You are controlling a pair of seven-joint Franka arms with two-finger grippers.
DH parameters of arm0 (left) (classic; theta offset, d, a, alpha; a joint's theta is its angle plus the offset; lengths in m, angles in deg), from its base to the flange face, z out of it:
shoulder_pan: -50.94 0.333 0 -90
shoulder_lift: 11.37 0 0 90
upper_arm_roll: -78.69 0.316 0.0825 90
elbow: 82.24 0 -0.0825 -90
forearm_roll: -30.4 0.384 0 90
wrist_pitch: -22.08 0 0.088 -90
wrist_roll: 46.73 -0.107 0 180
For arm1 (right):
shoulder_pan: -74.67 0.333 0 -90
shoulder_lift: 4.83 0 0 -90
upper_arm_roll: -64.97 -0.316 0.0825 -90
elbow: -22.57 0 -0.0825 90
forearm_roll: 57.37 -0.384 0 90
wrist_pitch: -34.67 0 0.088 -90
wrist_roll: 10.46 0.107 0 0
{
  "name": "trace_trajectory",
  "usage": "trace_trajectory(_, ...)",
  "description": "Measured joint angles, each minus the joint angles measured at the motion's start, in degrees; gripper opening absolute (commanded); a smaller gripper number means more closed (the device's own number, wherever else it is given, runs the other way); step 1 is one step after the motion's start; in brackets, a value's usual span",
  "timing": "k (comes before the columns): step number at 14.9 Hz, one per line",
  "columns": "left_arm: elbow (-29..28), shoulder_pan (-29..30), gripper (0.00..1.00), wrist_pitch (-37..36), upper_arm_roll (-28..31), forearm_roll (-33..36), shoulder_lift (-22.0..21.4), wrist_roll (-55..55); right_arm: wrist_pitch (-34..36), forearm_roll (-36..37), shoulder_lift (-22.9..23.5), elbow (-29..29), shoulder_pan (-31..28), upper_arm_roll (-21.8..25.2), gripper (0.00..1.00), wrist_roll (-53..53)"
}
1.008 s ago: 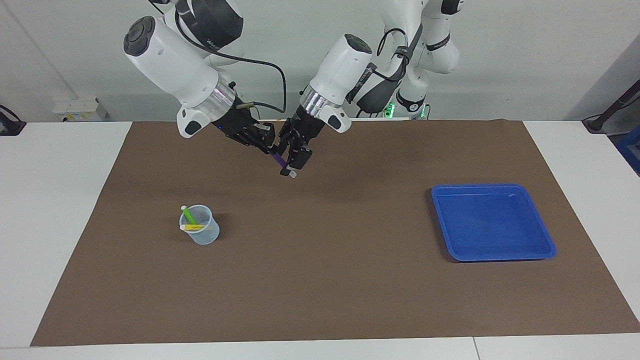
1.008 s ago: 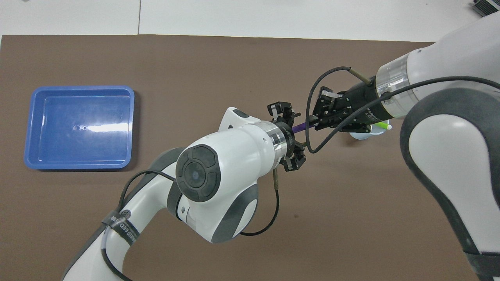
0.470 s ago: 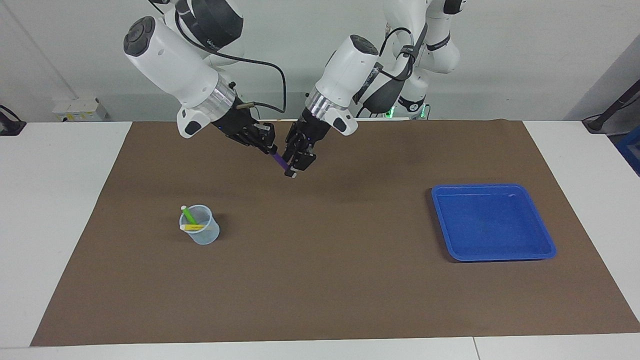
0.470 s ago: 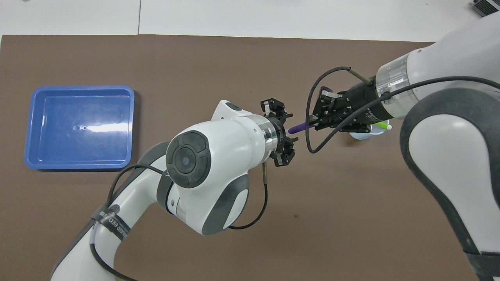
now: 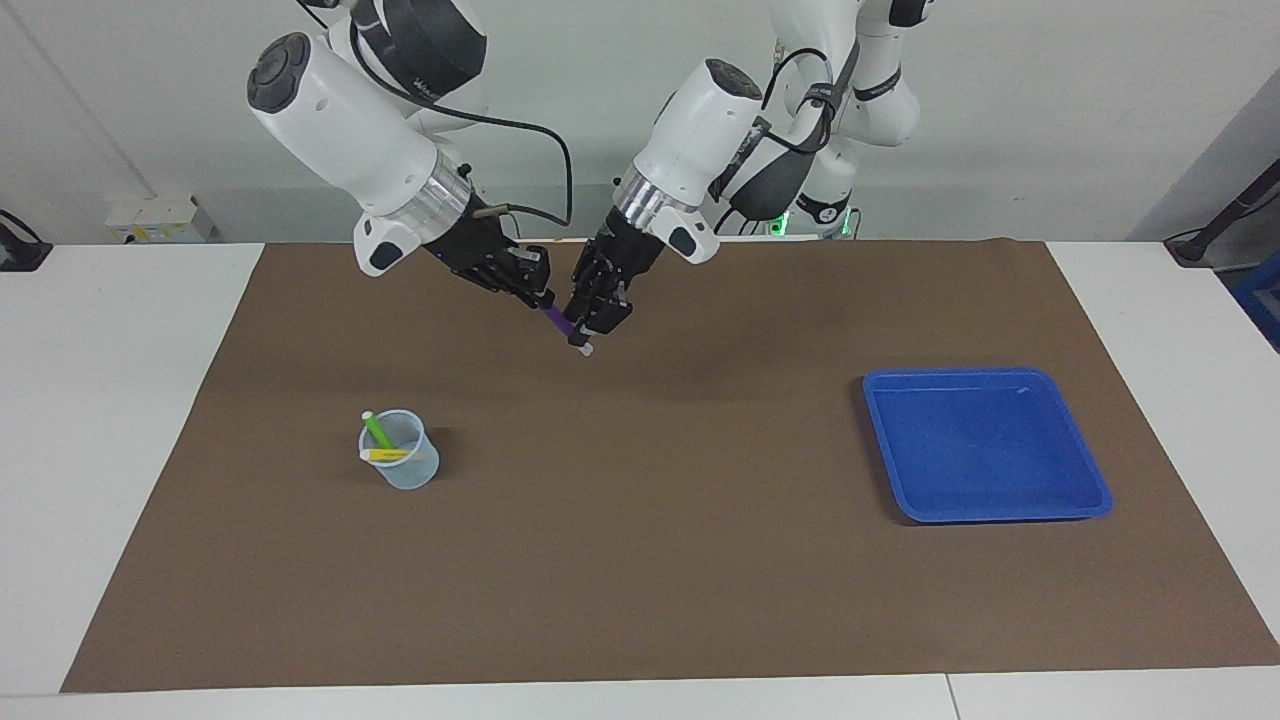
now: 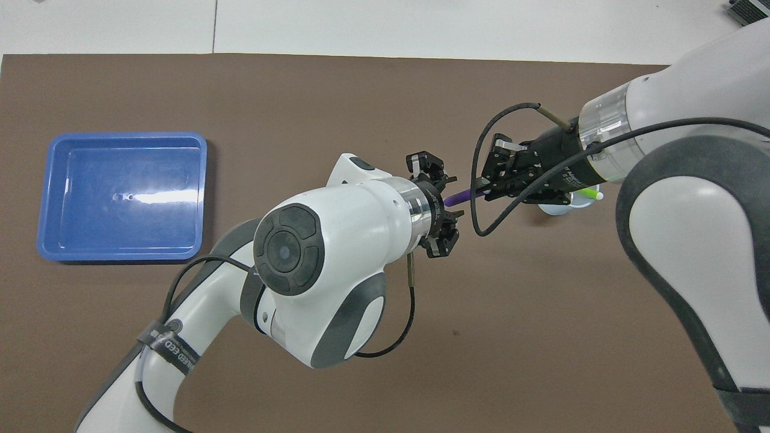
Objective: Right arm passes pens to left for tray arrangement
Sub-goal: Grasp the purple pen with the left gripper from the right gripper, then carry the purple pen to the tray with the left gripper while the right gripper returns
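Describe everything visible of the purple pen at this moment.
The purple pen is a short, slim marker with a purple barrel and a pale whitish end that points down toward the brown mat. It hangs tilted in the air between the two arms, above the mat and touching no surface. The right gripper is shut on its upper end. The left gripper is at its lower part, fingers on either side; whether they grip it cannot be told. Its middle is partly hidden.

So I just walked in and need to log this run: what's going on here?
A handover in mid-air over the mat. The right gripper is shut on the purple pen, and the left gripper is around the pen's lower end. The green pen and yellow pen are in the cup. The tray holds nothing yet.
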Motion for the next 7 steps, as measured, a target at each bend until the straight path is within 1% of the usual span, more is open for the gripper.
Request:
trace_trajectory(5, 0.0, -0.3, 0.66, 0.0, -0.3, 0.0, 0.0, 0.0, 0.0, 0.0, 0.0, 0.0, 0.0, 0.0, 0.08, 0.0)
trace_trajectory(6, 0.0, -0.3, 0.64, 0.0, -0.3, 0.0, 0.0, 0.0, 0.0, 0.0, 0.0, 0.0, 0.0, 0.0, 0.08, 0.0)
trace_trajectory(7, 0.0, -0.3, 0.55, 0.0, -0.3, 0.0, 0.0, 0.0, 0.0, 0.0, 0.0, 0.0, 0.0, 0.0, 0.08, 0.0)
